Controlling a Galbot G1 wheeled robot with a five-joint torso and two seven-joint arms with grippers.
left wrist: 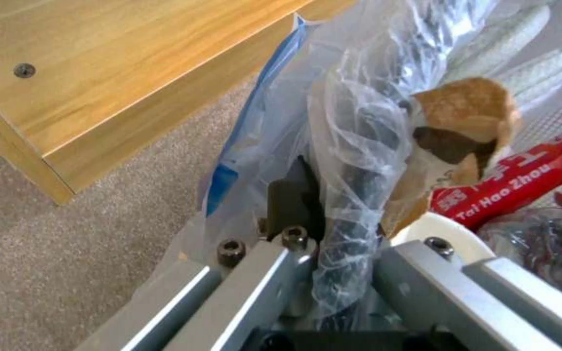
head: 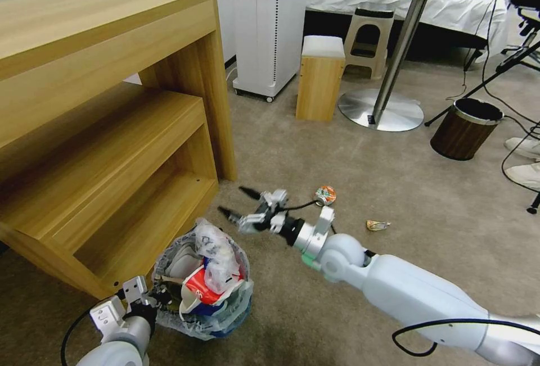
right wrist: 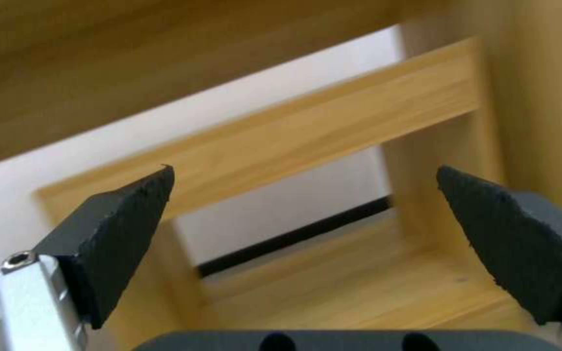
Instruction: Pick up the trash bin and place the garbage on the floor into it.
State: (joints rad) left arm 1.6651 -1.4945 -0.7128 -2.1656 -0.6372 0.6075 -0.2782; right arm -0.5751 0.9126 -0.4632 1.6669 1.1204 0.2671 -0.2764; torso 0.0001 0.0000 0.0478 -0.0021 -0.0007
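Presently, head view: right arm reaches in from the lower right, forearm low over the floor (head: 315, 147), wrist turned toward the wooden shelf (head: 107, 130). Right gripper (head: 238, 202) hangs above the carpet just beyond the bin (head: 202, 281), jaws spread wide, nothing between them. Left arm comes up at the bottom left; left gripper (head: 147, 296) sits at the bin's near-left rim, pinching the rim and liner. Bin stands on the floor right beside the shelf's lower front corner, packed above the rim: a red-white cup (head: 199, 289), a crumpled clear bag (head: 216, 259), a white slipper (head: 184, 262). Still on the floor: a crushed can (head: 325, 195) just past the right wrist, and a small wrapper (head: 377, 225) to its right, apart from the arm. Farther back stand a brown bin (head: 466, 129), a round table (head: 405, 28) and a wooden stool (head: 320, 77).

Left wrist view: left gripper (left wrist: 323, 214) is clamped on the black rim of the bin (left wrist: 294, 192) with liner (left wrist: 352, 131) bunched between the fingers (left wrist: 297, 195). A red wrapper (left wrist: 522, 180) and torn brown paper (left wrist: 463, 126) lie inside. Shelf corner (left wrist: 99, 97) is close beside.

Right wrist view: right gripper (right wrist: 304, 214) faces the shelf's open frame (right wrist: 333, 122); black pads (right wrist: 125, 219) are far apart and bare.
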